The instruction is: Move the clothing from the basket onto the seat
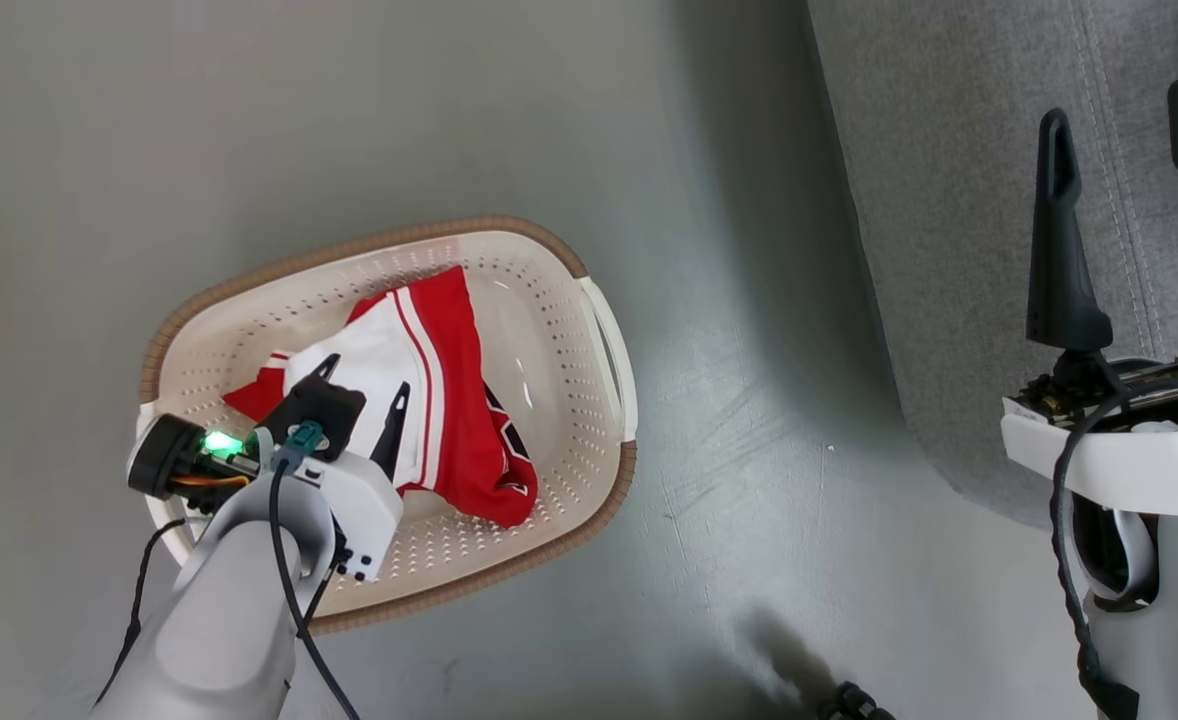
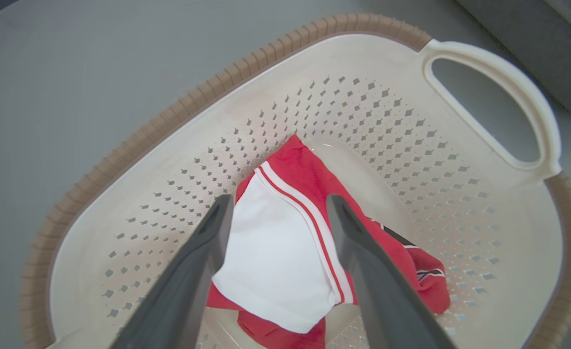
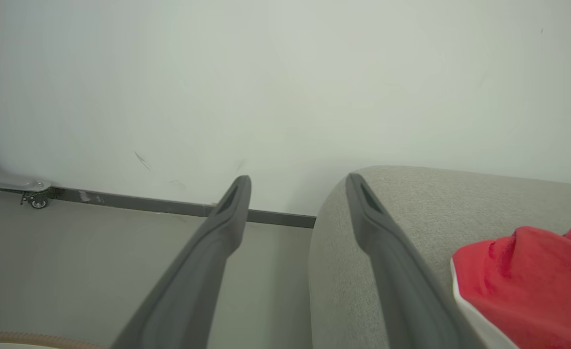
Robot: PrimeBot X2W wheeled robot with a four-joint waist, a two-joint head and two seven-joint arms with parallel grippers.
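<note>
Count of grippers: two, both with jaws spread wide and nothing between them.

1. My left gripper (image 1: 364,380) hangs inside the basket (image 1: 369,245), with its fingers just above the clothing there. In the left wrist view the white panel lies between the two fingers. I cannot tell whether the tips touch the cloth.
2. My right gripper (image 1: 1119,105) is held up over the sofa (image 1: 949,200), fingers apart and clear of the fabric.

Count of task items:
- Basket: one, cream and perforated, with a brown rim. It stands on the grey floor (image 1: 249,120), apart from the sofa. One side handle (image 1: 609,350) faces the sofa.
- Red-and-white clothing (image 1: 454,400) in the basket: a bundle with a broad white panel, white stripes and a patch of black lettering. I cannot tell whether it is one piece or more.
- Red garment (image 3: 532,281) with a white edge: one, lying on the sofa seat, just beside my right fingers in the right wrist view.

Surroundings: a pale wall (image 3: 285,72) with a dark skirting strip (image 3: 145,203) and one small caster (image 3: 37,201) at its base. My own left forearm and wrist housing cover the near part of the basket in the head view.
</note>
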